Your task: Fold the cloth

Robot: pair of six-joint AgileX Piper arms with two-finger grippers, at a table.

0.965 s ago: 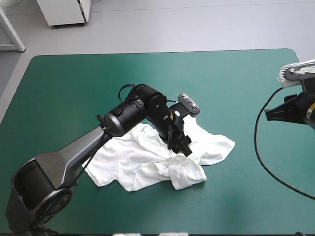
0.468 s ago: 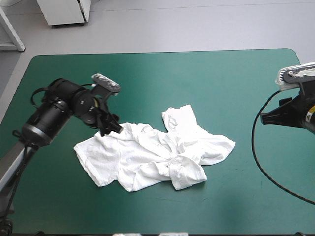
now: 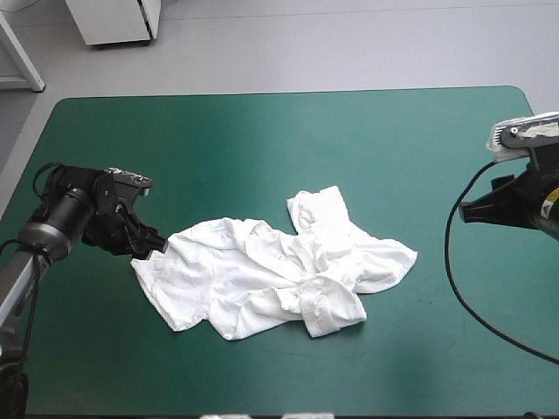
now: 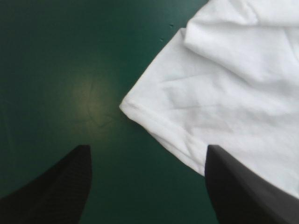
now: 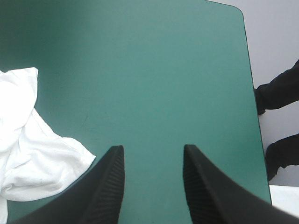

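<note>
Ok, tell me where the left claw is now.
High view: the left claw, open, is near the table's left edge, at the T-shirt's left corner.

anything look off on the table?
Nothing damaged or spilled. The T-shirt lies crumpled and askew, bunched at the middle, with one flap sticking out toward the far edge, not flat. Left gripper is open at the shirt's corner. Right gripper is open, clear of it.

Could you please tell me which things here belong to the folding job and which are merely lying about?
Part of the job:
the T-shirt, crumpled
the left gripper, jaws open at the shirt's corner
the right gripper, jaws open, well apart from the shirt

Merely there:
the teal-green cover underneath
</note>
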